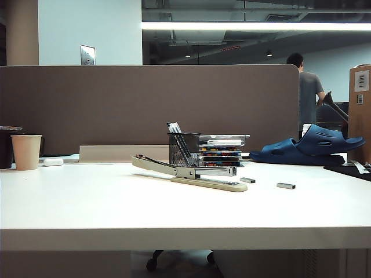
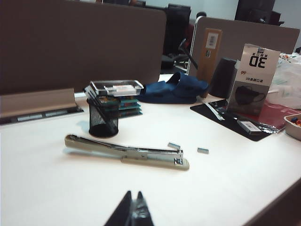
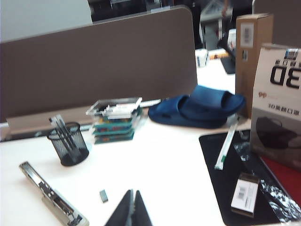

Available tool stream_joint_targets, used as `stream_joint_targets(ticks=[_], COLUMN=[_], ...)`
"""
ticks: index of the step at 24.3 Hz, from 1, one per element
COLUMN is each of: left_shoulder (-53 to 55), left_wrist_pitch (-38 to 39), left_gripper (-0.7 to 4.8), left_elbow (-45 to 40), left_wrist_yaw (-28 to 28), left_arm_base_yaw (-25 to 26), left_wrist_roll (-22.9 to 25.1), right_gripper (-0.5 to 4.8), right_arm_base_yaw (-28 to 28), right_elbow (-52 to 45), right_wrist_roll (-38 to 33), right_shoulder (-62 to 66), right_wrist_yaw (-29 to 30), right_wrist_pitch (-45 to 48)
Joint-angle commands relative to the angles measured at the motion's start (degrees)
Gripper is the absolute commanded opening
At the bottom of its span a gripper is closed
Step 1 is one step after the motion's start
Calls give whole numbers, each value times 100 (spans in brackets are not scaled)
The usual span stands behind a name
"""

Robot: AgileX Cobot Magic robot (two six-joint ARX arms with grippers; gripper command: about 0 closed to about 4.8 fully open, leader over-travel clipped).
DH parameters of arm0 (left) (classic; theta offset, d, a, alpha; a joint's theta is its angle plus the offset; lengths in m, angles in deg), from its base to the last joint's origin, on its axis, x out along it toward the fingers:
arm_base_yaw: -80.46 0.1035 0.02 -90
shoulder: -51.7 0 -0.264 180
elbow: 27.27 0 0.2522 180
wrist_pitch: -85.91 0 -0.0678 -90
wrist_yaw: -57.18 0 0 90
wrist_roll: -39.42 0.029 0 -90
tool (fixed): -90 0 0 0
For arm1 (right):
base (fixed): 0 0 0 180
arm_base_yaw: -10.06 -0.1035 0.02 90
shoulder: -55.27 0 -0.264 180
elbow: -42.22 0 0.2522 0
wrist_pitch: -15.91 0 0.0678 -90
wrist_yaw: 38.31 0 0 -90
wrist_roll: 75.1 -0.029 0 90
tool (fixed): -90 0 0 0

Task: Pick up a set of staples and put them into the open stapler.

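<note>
Desk (image 1: 87, 208), white. Stapler (image 1: 191, 172) lies open near desk centre, arm raised toward 9 o'clock, magazine exposed.

Two staple bars at 3 o'clock of the stapler head: staples (image 1: 247, 180) just beside the head, second bar (image 1: 286, 186) farther out, both flat on the desk, apart from each other and from the stapler.

Containers: black mesh cup (image 1: 184, 149) at 12 o'clock of the stapler, holding several pens leaning toward 11 o'clock. Paper cup (image 1: 26, 152) far at 9 o'clock; contents not visible. Clear tray (image 2: 116, 86) on top of a stack of boxes beside the mesh cup; contents hard to make out.

Left end effector (image 2: 133, 211): fingers together, nothing between, hanging above bare desk at 6 o'clock of the stapler. Right end effector (image 3: 132, 209): fingers together, empty, high above the desk. Neither shows in the exterior view. In the right wrist view the stapler is cut off at the edge, image blurred.
</note>
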Motion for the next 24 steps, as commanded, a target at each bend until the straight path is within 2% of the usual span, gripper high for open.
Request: stream_joint_targets(ticks=[1,5,10,13,15,18,24], left_shoulder=[282,820,1449,1869,2070,2306,2721], left_wrist_pitch=[256,323,498,518,518,525,514], left_gripper=[-5,-5,-5,-5,-5,-5,-5], left_elbow=[271,680,1128,1338,1370,1370,1373], left_wrist_yaw=[-61,-59,-197,-280,-326,-520,-507], left_arm_base_yaw=[2,2,0,0,0,0,0], left_wrist_roll=[4,35,546,796,798,922,1401], right_gripper=[-9,-9,-9,-9,-8,-8,-2], right_arm_base_yaw=[-9,-11,-9,-11,-11,-9,-13], right_elbow=[601,1401,2295,2968,3346,3866,4607], right_wrist_roll=[-7,39,72,601,918,1189,1836], right_shoulder=[708,1652,2568,3324,3757,4448,6087], right_wrist_yaw=[9,490,767,800,835,1058,1556], right_wrist_pitch=[-450,-951,-1563,-2015,-2273,-2640,-2957])
